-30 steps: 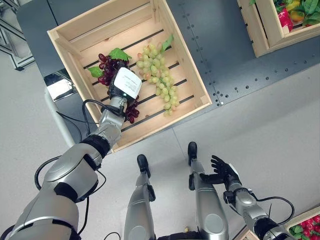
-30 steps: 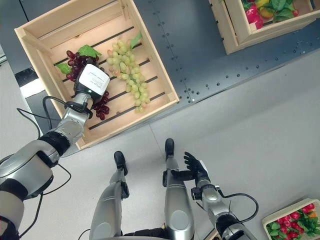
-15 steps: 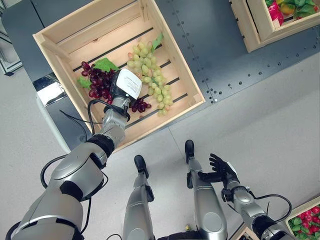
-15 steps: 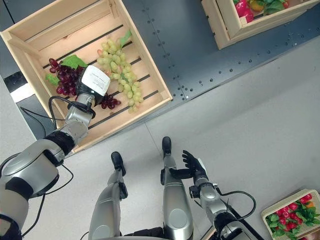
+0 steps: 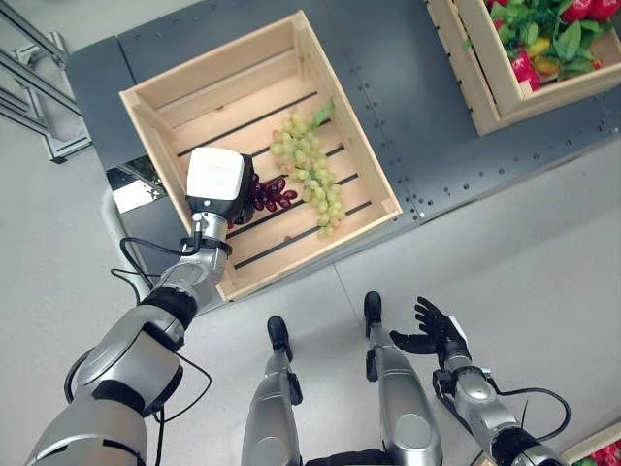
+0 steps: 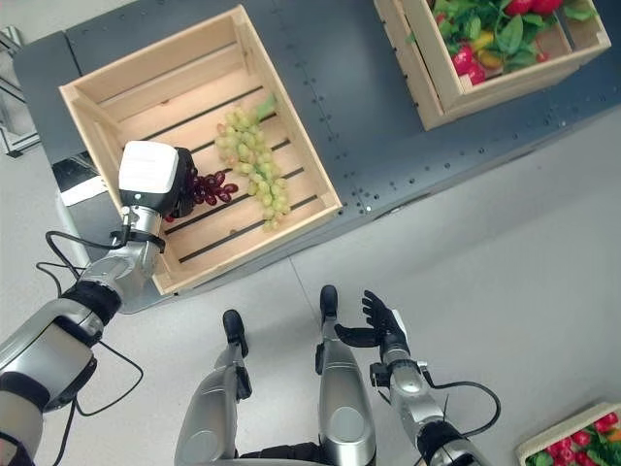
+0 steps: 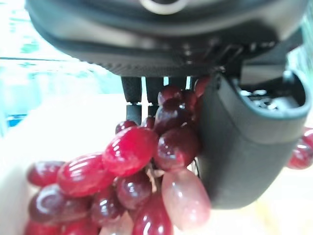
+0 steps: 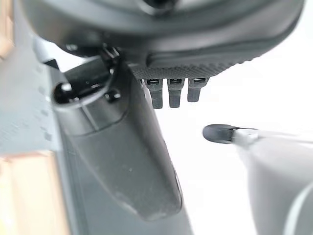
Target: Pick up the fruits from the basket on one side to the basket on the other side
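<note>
Wooden crate [image 5: 165, 136] interior, left hand [image 7: 244, 142] pinching red grapes [image 7: 132, 166] (bunch partly hidden), right hand [image 5: 434, 331] spread.

One grape bunch lies in the left crate [image 5: 335, 107]; another crate [image 5: 485, 73] stands right.

Dark red grapes [image 7: 122, 166] in the black left hand [image 7: 244, 142] — pale green grapes [image 5: 310, 175] just beside it; crate [image 5: 175, 83] light wood, tabletop [image 5: 408, 87] dark grey.
</note>
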{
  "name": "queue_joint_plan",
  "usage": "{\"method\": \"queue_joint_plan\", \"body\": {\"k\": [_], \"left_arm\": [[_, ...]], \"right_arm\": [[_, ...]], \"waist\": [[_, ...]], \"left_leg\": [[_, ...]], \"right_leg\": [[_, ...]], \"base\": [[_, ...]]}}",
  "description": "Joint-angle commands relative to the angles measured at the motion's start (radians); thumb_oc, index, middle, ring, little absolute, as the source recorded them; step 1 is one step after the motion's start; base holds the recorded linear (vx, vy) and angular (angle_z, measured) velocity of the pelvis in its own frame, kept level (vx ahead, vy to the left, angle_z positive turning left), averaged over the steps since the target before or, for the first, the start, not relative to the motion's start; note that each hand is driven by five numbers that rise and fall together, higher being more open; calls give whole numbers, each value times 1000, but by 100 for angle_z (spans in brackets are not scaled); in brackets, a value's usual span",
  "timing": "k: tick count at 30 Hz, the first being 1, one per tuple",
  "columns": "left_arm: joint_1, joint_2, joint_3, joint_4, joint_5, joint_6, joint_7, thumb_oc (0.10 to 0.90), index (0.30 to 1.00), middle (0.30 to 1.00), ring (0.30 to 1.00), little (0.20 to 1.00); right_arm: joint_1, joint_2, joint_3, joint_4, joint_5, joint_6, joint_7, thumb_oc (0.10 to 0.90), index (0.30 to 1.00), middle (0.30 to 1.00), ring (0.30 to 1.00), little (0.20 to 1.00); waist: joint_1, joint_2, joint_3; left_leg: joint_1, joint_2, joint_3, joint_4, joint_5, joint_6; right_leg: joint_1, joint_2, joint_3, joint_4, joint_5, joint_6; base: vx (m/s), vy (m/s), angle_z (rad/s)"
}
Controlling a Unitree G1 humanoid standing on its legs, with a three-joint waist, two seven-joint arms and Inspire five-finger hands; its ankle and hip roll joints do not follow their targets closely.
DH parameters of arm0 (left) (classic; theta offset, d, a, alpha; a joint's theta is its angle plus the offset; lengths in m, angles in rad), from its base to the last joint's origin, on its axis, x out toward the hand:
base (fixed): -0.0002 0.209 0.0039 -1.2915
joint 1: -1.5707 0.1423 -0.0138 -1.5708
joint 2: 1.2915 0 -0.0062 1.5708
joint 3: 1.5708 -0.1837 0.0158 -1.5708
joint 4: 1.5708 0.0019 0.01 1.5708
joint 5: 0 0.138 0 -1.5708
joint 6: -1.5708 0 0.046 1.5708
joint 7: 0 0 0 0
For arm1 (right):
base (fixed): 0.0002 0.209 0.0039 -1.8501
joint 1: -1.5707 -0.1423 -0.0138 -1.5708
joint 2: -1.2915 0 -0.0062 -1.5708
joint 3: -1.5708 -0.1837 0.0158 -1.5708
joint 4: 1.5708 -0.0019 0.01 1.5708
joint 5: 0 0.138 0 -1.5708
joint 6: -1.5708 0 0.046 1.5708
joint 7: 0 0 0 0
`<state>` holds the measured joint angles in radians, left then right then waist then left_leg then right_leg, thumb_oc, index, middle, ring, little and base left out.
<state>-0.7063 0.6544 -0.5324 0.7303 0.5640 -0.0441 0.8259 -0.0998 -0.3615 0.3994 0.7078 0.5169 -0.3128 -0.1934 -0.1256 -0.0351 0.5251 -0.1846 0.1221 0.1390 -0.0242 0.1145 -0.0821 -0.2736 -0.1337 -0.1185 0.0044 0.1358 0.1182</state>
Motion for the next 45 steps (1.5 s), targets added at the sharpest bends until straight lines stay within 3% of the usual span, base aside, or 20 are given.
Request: {"method": "queue_joint_plan", "body": {"k": [1,4,8,9,10,12,16,17,18,21,24,34,37,42,45], "left_arm": [[28,93,147,-187,-75,-100,185,400,300,300,300,300],[172,51,261,-357,-85,-171,187,400,300,300,300,300],[324,-27,365,-546,-158,-344,147,400,300,300,300,300],[371,-69,402,-621,-256,-443,69,400,300,300,300,300],[383,-78,406,-639,-270,-451,55,400,300,300,300,300],[429,-112,415,-708,-435,-521,-73,400,300,300,300,300],[477,-151,421,-761,-646,-568,-263,400,300,300,300,300],[509,-180,420,-804,-747,-563,-356,400,300,300,300,300],[514,-182,423,-810,-755,-558,-369,400,300,300,300,300],[565,-227,415,-846,-979,-541,-550,400,300,300,300,300],[593,-244,408,-872,-1102,-501,-667,400,300,300,300,300],[563,-275,326,-899,-1293,-402,-802,400,300,300,300,300],[554,-278,305,-910,-1324,-387,-825,400,300,300,300,300],[550,-278,282,-931,-1334,-388,-845,400,300,300,300,300],[545,-277,261,-950,-1332,-404,-834,400,300,300,300,300]], "right_arm": [[85,0,-82,-153,-28,-113,-98,800,900,900,900,900],[124,15,-120,-238,-82,-118,-116,800,900,900,900,900],[167,29,-169,-351,-149,-110,-101,800,900,900,900,900],[179,22,-186,-403,-180,-103,-86,800,900,900,900,900],[182,18,-189,-419,-186,-98,-82,800,900,900,900,900],[196,-7,-202,-534,-231,-82,-41,800,900,900,900,900],[197,-29,-205,-641,-257,-92,10,800,900,900,900,900],[195,-39,-211,-711,-274,-81,28,800,900,900,900,900],[196,-41,-212,-718,-278,-79,31,800,900,900,900,900],[167,-62,-214,-830,-274,-53,129,800,900,900,900,900],[138,-75,-204,-882,-259,-23,229,800,900,900,900,900],[27,-85,-128,-923,1,64,396,800,900,900,900,900],[12,-76,-98,-931,26,82,412,800,900,900,900,900],[-2,-67,-62,-942,44,133,435,800,900,900,900,900],[-12,-59,-29,-947,129,173,447,800,900,900,900,900]], "waist": [[43,-6,-83],[54,-1,-128],[63,9,-203],[65,17,-233],[65,20,-241],[67,30,-289],[73,36,-338],[78,36,-362],[79,36,-365],[88,31,-402],[97,25,-417],[120,7,-460],[121,7,-472],[122,7,-481],[123,6,-484]], "left_leg": [[-41,-45,-17,37,-29,60],[17,-53,-37,-2,-28,62],[84,-60,-65,-63,-15,62],[95,-58,-75,-63,-18,58],[99,-59,-79,-63,-20,58],[123,-59,-90,-63,-29,56],[152,-54,-91,-63,-37,54],[166,-51,-83,-63,-44,52],[167,-50,-82,-63,-45,52],[199,-42,-61,-63,-62,55],[220,-35,-53,-63,-70,56],[250,-23,-42,-63,-88,60],[255,-20,-41,-63,-91,61],[256,-14,-36,-63,-90,58],[259,-12,-35,-63,-90,57]], "right_leg": [[44,21,-16,53,-65,-53],[104,18,-19,21,-63,-51],[174,13,-20,-35,-46,-40],[196,11,-24,-54,-38,-38],[203,11,-24,-57,-37,-39],[235,6,-31,-78,-33,-36],[264,-4,-38,-92,-32,-31],[270,-12,-39,-92,-35,-24],[270,-12,-38,-92,-35,-23],[289,-18,-34,-92,-42,-19],[307,-17,-29,-92,-49,-19],[333,-8,-21,-92,-61,-21],[334,-7,-19,-92,-61,-22],[332,-8,-14,-92,-59,-22],[333,-8,-10,-92,-58,-22]], "base": [[18,-24,8],[69,-32,4],[85,-18,14],[74,-19,3],[97,-20,4],[78,-18,1],[55,-18,4],[35,-6,1],[40,-6,0],[47,-10,-8],[39,-18,-7],[14,-31,0],[24,-13,-2],[14,-5,-1],[27,-8,-1]]}}
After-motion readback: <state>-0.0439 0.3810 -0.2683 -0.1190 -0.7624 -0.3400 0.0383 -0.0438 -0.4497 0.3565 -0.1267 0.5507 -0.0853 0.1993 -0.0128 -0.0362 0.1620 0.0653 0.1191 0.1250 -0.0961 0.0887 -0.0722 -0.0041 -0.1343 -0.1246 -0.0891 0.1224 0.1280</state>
